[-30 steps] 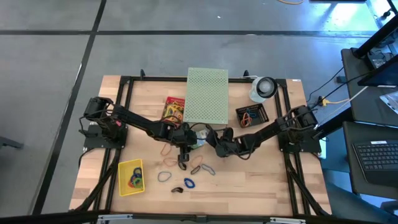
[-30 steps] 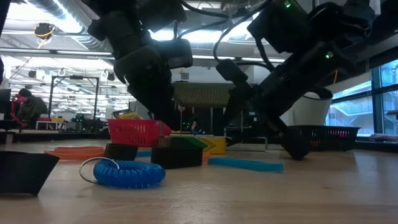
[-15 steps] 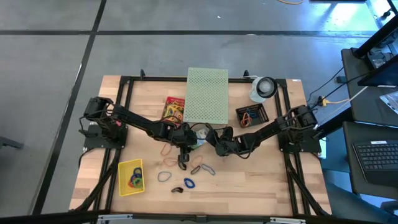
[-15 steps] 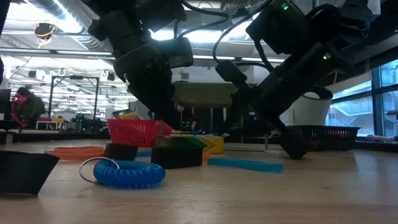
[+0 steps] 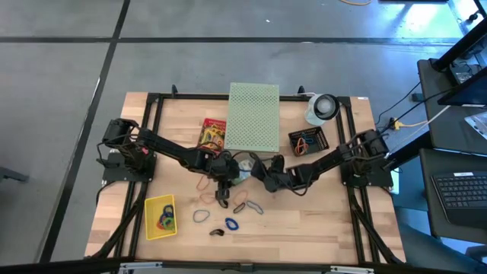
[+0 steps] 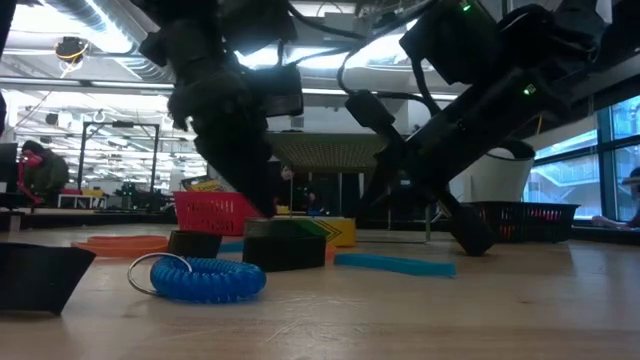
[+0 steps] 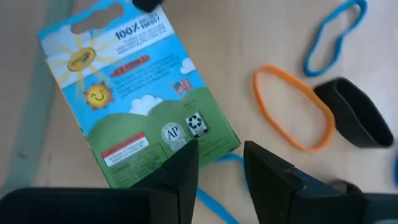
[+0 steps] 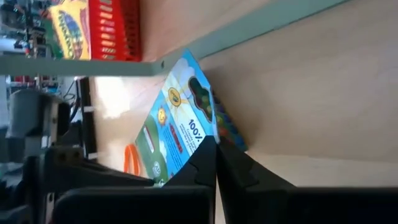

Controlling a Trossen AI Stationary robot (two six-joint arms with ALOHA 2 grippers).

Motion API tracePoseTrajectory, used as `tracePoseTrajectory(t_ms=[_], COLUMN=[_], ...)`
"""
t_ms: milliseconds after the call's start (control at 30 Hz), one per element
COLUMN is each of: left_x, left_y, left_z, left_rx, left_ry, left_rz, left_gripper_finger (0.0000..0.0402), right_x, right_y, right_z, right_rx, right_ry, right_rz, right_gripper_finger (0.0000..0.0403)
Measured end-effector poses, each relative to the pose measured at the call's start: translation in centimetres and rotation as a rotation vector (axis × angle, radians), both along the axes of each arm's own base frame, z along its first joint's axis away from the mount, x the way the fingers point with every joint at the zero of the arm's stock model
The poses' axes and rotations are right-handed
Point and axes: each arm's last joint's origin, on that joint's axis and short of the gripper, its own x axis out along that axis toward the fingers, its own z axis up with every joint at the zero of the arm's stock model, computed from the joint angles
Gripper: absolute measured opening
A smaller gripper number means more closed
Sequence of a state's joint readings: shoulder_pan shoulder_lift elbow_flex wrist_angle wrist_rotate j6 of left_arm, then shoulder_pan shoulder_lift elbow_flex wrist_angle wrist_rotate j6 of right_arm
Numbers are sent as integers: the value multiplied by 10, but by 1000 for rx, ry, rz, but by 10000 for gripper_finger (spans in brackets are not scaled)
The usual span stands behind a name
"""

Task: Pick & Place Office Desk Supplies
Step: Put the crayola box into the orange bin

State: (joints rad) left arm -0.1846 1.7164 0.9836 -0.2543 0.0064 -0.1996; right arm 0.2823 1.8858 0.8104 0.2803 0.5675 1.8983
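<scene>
Hovering my left gripper (image 7: 221, 163) low over the near edge of the blue-and-green printed card box (image 7: 137, 93), I keep its two dark fingers parted with a narrow gap and nothing between them. That box lies flat on the pale wooden table (image 5: 319, 205), near the middle, just in front of the large pale green perforated box (image 5: 253, 116). My right gripper (image 8: 216, 158) comes in from the other side with its fingers pressed together at the box's edge; I judge it is holding the card by its edge. An orange rubber-band loop (image 7: 292, 107) and a blue rubber-band loop (image 7: 334, 36) lie close beside the box. To do this well I should, I think, widen my left fingers enough to straddle the box edge, come down squarely, and stay clear of the blue band showing under the box so it is not dragged along.
</scene>
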Motion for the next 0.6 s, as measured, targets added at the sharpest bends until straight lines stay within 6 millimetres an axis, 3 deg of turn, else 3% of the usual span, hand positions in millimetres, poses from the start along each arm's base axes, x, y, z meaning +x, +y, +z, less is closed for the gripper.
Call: tracePoseTrajectory(t_ms=[233,600], left_x=[-4,-9], left_y=[-8,-2], left_z=[4,27], left_rx=[-49,-97], left_ry=[15,-54], left_rz=[-36,-31], left_gripper_finger=[123,123], right_x=[-5,-11], right_y=[21,37], right_z=[7,36], right_rx=[-11,-99], right_ry=[-23,-88], right_rz=[97,197], right_gripper_finger=[1,0])
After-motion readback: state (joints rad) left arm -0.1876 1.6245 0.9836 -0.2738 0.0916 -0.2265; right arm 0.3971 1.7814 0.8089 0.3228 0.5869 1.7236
